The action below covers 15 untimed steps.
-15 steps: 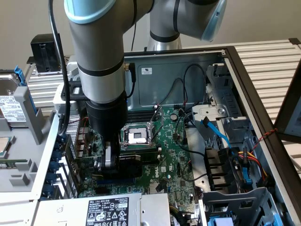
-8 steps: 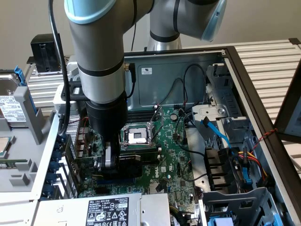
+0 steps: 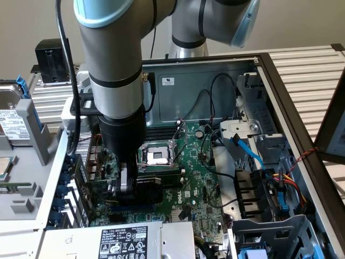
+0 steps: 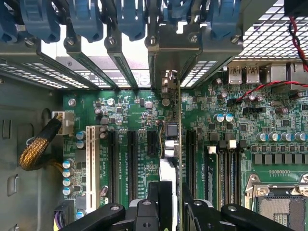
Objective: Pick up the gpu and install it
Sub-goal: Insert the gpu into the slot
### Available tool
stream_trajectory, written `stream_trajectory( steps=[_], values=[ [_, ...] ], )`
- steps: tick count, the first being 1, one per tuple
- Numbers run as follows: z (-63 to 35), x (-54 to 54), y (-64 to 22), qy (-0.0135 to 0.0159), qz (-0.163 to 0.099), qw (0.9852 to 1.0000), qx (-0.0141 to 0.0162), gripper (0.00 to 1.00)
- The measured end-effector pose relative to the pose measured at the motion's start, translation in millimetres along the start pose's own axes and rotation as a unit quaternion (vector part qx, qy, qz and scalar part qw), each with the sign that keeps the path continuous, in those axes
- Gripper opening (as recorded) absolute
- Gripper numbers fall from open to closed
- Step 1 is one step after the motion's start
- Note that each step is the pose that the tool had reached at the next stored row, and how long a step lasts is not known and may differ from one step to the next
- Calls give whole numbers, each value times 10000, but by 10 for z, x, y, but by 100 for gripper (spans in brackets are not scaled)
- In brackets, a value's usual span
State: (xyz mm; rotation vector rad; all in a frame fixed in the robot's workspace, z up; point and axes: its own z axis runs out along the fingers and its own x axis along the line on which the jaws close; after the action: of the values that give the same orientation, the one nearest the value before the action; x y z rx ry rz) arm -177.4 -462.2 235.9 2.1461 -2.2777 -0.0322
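I've got the gripper (image 3: 127, 186) down inside the open case (image 3: 280, 97), over the motherboard (image 3: 202, 183) close to its rear edge. It's clamped on the gpu (image 3: 151, 186), w/ fingers (image 4: 155, 202) one each side of the card.

On the wrist cam the gpu stands on edge, upright, and runs straight toward the case's rear wall. Its silver bracket (image 4: 173, 53) is up against the slot openings, below the row of blue clips (image 4: 130, 19). Black expansion slots (image 4: 131, 159) run parallel on both sides of it. Can't tell if the card's lower edge is in a slot or just above the board.

Room to move:
- On one flank there's bare board and slots out to the white slot (image 4: 90, 159). The braided cable (image 4: 38, 149) at the mobo edge is well apart.
- On the other flank it's tighter: the RAM slots (image 4: 221, 178) are near, and the CPU socket (image 3: 156, 155) is farther out, past them.
- A red-black twisted wire (image 4: 262, 87) crosses near the rear ports, apart from the card.
- The PSU (image 3: 118, 243) sits along the case edge near the gripper.
- The blue cable (image 3: 248, 151) by the drive bays is well clear.
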Motion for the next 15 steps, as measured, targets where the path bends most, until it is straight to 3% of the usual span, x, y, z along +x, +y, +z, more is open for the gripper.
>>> stream_trajectory(
  steps=[15],
  values=[
    [-1,0,0,-1,0,10000,1,28]
  ],
)
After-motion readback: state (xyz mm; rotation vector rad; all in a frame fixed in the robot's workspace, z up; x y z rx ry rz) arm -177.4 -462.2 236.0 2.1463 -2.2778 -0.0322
